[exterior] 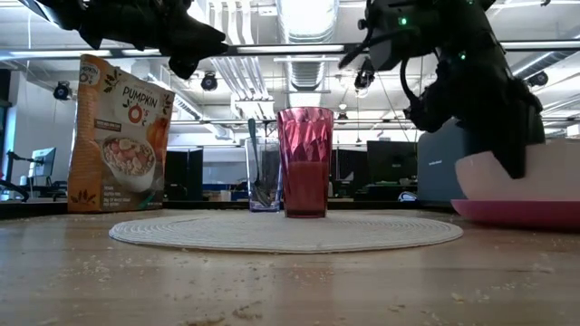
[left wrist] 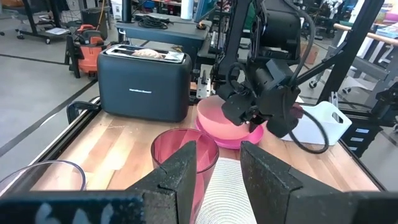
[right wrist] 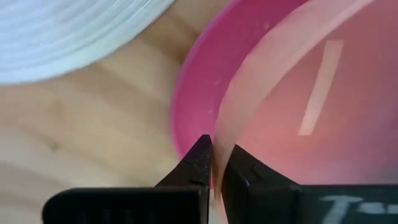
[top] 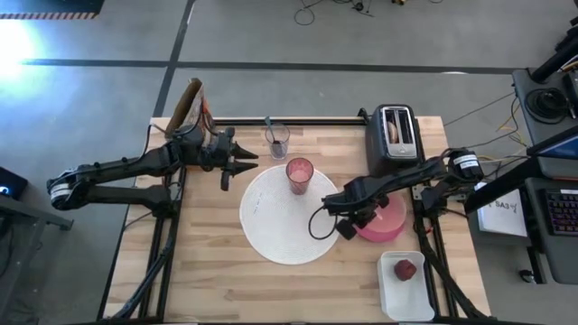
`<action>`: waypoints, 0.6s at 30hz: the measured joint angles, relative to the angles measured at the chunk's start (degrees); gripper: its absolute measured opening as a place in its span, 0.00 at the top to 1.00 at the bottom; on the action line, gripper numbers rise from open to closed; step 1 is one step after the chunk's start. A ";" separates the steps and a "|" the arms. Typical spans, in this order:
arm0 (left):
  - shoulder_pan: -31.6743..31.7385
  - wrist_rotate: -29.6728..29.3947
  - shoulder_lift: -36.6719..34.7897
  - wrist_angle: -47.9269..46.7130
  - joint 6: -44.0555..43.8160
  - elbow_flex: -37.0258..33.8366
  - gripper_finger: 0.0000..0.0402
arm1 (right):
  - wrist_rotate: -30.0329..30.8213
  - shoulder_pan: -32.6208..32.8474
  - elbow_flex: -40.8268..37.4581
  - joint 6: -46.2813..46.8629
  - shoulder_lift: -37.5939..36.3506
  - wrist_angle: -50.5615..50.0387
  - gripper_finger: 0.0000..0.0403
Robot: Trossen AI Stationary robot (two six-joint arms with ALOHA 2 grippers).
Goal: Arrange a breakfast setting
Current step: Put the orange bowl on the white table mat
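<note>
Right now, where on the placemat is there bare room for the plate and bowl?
The placemat is bare except for the pink cup at its far edge, so its middle and near half are free. It is crowded on the right: the right gripper, shut on the peach bowl rim, stands over the plate.

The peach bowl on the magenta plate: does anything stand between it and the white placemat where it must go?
Nothing visible does. The right gripper is shut on the rim of the peach bowl, and bare wood lies between the magenta plate and the placemat. The pink cup stands at the placemat's far edge.
</note>
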 joint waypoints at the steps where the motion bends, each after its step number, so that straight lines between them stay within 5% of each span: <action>1: 0.02 0.01 0.00 0.00 -0.01 0.00 0.73 | -0.36 0.03 0.95 -0.40 0.00 -0.99 0.98; 7: 0.00 0.00 0.02 -0.54 -0.04 0.32 0.73 | 0.06 0.92 9.58 -3.96 0.00 -6.75 0.98; 18: 0.02 0.01 0.02 -8.57 -1.47 9.59 0.73 | 5.31 7.26 22.12 -16.21 5.81 6.81 0.98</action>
